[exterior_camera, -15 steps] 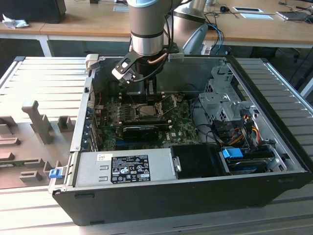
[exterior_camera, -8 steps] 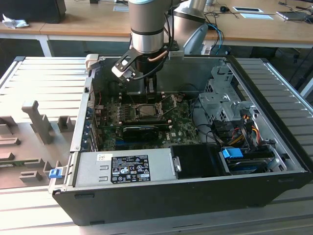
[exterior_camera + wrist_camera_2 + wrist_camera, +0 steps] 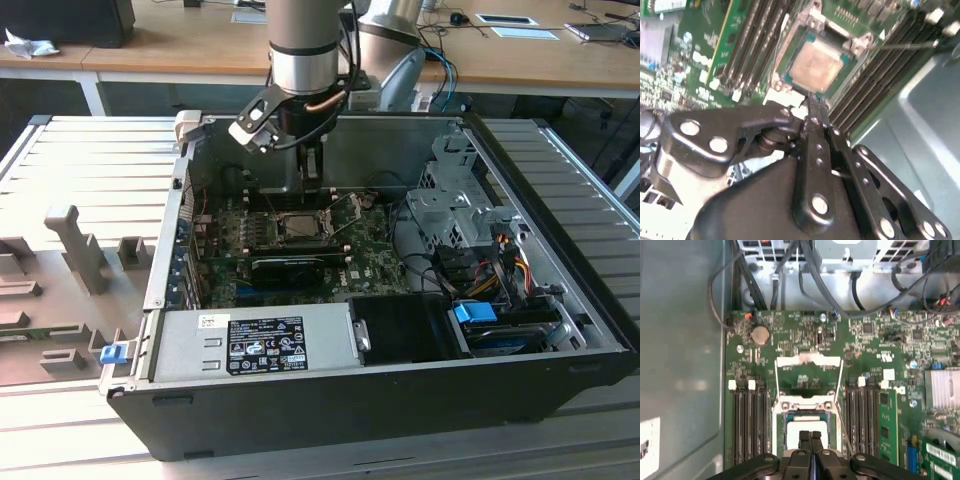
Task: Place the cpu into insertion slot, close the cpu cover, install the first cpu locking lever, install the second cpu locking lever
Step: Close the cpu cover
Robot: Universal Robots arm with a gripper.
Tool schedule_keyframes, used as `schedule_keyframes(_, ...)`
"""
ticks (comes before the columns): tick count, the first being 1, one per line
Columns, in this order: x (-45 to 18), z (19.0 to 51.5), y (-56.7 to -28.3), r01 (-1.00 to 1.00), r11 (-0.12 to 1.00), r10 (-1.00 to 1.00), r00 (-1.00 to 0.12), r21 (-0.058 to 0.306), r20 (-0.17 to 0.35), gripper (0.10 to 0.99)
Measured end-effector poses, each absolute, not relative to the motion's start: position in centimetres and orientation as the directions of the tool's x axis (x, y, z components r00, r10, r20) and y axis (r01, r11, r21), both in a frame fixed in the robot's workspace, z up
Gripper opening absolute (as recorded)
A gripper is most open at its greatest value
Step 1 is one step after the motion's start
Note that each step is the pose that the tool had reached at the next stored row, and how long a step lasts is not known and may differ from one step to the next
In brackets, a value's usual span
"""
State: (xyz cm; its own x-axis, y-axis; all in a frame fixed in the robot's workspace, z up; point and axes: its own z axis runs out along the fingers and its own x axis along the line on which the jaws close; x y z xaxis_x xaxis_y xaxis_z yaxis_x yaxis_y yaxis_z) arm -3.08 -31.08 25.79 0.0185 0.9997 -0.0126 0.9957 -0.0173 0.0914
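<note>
An opened computer case [image 3: 330,400] lies on a slatted metal table [image 3: 90,160], with grey blocks [image 3: 75,245] at the exterior view's left and a grey power supply [image 3: 250,340] along the case's near wall. Over the green motherboard [image 3: 220,245], the arm's gripper [image 3: 312,185] hangs just above the insertion slot [image 3: 781,425], beyond a long black card [image 3: 295,265]. The cpu [image 3: 300,226] sits flat inside that slot: a small square chip with a pale, faintly warm metal face [image 3: 815,67] ringed by a thin green edge, and rows of dark memory slots [image 3: 747,425] on either side. In the first wrist view the gripper's two black fingers [image 3: 810,437] are pressed together over the chip's [image 3: 810,422] near edge, with nothing visible between them. The cpu cover [image 3: 809,361], a thin silver frame, stands swung back off the slot, green board showing through its square cutout, and a thin locking lever [image 3: 842,390] runs beside it. Farther toward the exterior view's right are a metal drive cage [image 3: 450,200], bundled cables [image 3: 495,265] and a blue plug [image 3: 475,312].
</note>
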Motion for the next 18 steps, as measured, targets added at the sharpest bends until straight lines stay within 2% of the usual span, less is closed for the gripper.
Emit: schedule_keyframes(18,3.3,26.1,-31.1,0.997,-0.017,1.0,0.018,0.078,-0.013,0.106)
